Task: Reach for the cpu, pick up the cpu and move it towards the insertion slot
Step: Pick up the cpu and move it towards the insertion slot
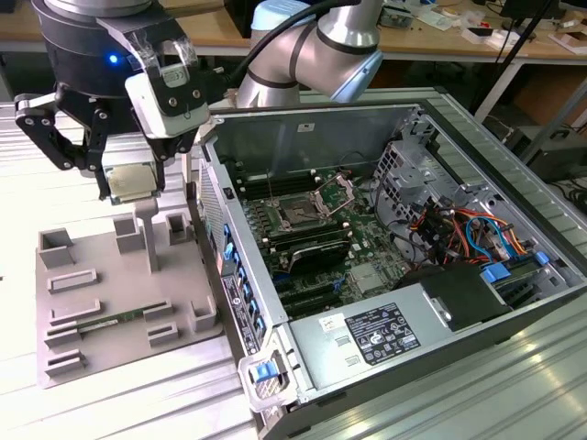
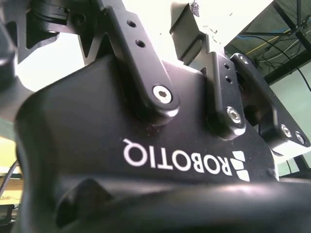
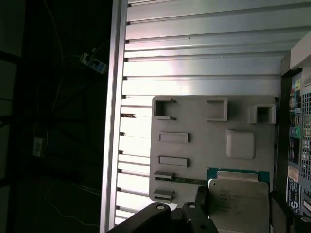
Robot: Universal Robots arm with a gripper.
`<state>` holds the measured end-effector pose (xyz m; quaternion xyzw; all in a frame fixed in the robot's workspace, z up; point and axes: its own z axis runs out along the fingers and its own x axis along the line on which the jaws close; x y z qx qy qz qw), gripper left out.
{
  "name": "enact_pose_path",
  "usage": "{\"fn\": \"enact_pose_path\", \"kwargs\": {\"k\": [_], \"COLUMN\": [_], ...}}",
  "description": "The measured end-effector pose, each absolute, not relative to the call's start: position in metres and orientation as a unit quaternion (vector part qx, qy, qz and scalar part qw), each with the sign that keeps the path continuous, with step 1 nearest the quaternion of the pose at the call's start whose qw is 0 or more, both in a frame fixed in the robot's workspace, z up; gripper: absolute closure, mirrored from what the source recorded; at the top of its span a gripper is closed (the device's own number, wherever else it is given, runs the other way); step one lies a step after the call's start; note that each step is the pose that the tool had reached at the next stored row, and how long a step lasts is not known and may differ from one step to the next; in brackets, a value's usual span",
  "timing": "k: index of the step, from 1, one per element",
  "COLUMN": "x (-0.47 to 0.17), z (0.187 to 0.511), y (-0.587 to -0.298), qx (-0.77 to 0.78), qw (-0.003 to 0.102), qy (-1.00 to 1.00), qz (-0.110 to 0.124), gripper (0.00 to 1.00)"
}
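The open computer case (image 1: pixel 385 247) is seen at the exterior view's right, the insertion slot (image 1: pixel 298 213) uncovered inside. Above the grey fixture plate (image 1: pixel 119 302), the cpu (image 1: pixel 128 181) is held clamped by the gripper (image 1: pixel 127 179); its fingertips are seemingly partly hidden.

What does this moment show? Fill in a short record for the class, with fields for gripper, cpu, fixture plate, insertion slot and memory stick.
gripper: shut on the cpu, raised above the grey fixture plate
cpu: held between the fingers, clear of the plate; also seen in the first wrist view
fixture plate: grey, beside the open computer case
insertion slot: on the green motherboard, retention bracket open
memory stick: lying on the fixture plate
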<state>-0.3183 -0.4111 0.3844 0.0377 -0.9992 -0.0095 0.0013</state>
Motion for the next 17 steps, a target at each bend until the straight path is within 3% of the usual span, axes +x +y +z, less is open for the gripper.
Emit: {"fn": "enact_pose_path", "kwargs": {"k": [17], "x": [-0.304], "z": [0.384], "y": [-0.411], "qx": [0.038], "qw": [0.001], "qy": [-0.999], "qz": [-0.009], "gripper": [0.45]}}
